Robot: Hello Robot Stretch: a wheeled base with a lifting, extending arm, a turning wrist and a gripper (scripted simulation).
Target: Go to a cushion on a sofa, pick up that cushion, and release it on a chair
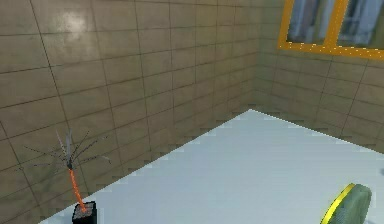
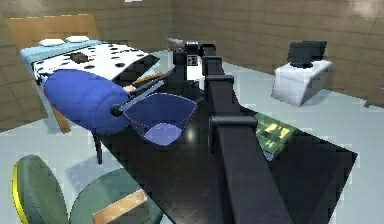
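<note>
Plant [image 1: 84, 210], window [image 1: 335, 22]: forward view; cushion [image 2: 85, 100], bed [image 2: 95, 58], bowl [image 2: 158, 118]: arm side view

Dark, glossy, square-section arm [image 2: 232, 150]

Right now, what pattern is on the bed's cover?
The bed cover is white with black spots; the arm side view shows it best.

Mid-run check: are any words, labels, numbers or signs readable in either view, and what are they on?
No text can be read in either view.
Green flat item on the dark table: patterned surface, any print too small to read.
Dark screen on the white cabinet: nothing legible.
Tiled wall and yellow-framed window: no signs or labels.
</note>
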